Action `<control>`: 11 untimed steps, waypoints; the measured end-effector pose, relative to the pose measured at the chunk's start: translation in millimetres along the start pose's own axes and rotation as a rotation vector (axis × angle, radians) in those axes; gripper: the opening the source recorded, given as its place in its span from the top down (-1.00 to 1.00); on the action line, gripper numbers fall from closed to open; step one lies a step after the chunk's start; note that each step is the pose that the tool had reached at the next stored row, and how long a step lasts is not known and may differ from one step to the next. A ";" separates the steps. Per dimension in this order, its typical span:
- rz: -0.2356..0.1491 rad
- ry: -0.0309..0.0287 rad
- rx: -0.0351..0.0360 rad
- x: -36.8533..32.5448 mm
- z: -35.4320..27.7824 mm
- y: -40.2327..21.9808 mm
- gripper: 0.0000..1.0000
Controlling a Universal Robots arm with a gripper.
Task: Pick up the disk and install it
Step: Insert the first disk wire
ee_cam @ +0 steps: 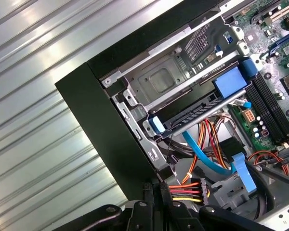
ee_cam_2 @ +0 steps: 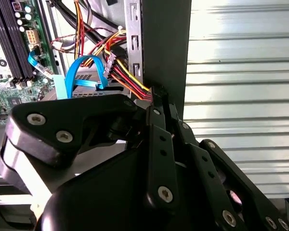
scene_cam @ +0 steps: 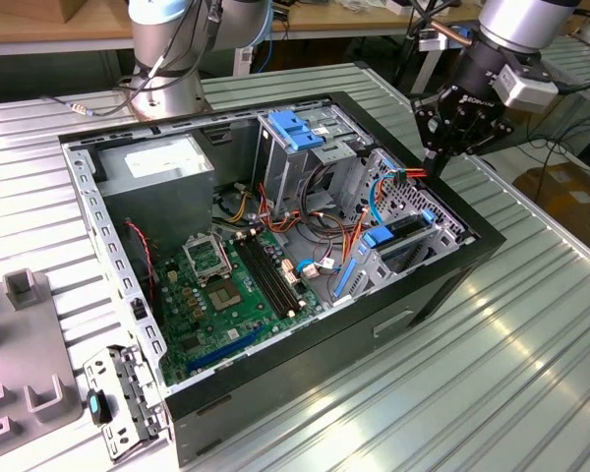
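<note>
Closest in both wrist views are the jaws: matte black metal links, flat-sided and studded with round silver screw heads. They are drawn together on a small black plastic connector [ee_cam_2: 153, 93] [ee_cam: 187, 189] that ends a bundle of red, yellow, orange and black wires [ee_cam_2: 125, 77].

Just beside it a glossy, flat light-blue ribbon cable [ee_cam: 204, 155] curves through the case. The disk [ee_cam: 192, 115], a flat rectangular drive in a blue plastic carrier frame, sits slotted in the perforated grey sheet-metal drive bay at the corner of the case. It is seen edge-on as a dark slab between blue tabs.

In the exterior view the disk [scene_cam: 405, 228] lies near the wall of the open black rectangular computer case [scene_cam: 442, 285] on the exterior view's right. The case rests on a ribbed, shiny silver metal desk [scene_cam: 531, 374]. A green motherboard [scene_cam: 226, 295] covers the case floor.

The silver-and-black arm [scene_cam: 516, 25] enters from the exterior view's upper right. Its wrist is tilted downward, so the jaws point at the case's rim just above the drive bay.
</note>
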State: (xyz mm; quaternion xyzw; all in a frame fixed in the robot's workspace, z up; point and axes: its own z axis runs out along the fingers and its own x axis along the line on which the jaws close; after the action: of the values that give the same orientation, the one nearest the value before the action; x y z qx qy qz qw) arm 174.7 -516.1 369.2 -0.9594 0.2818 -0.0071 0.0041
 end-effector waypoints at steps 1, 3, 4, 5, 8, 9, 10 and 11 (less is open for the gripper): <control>0.010 0.0001 -0.0001 -0.2 0.0 0.1 0.66; 0.027 0.0003 -0.0003 -0.8 0.0 0.4 0.66; 0.030 0.0004 -0.0004 -1.9 -0.1 1.1 0.66; 0.030 0.0004 -0.0004 -3.0 -0.1 2.0 0.66; 0.050 0.0007 -0.0007 -6.1 -0.1 4.6 0.66; 0.064 0.0007 -0.0007 -6.1 0.1 4.6 0.66; 0.084 0.0010 -0.0009 -6.1 0.1 4.6 0.66; 0.097 0.0012 -0.0011 -6.2 0.1 4.6 0.66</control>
State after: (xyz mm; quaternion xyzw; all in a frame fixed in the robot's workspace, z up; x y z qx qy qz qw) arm 167.1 -516.6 369.0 -0.9447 0.3279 -0.0074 0.0038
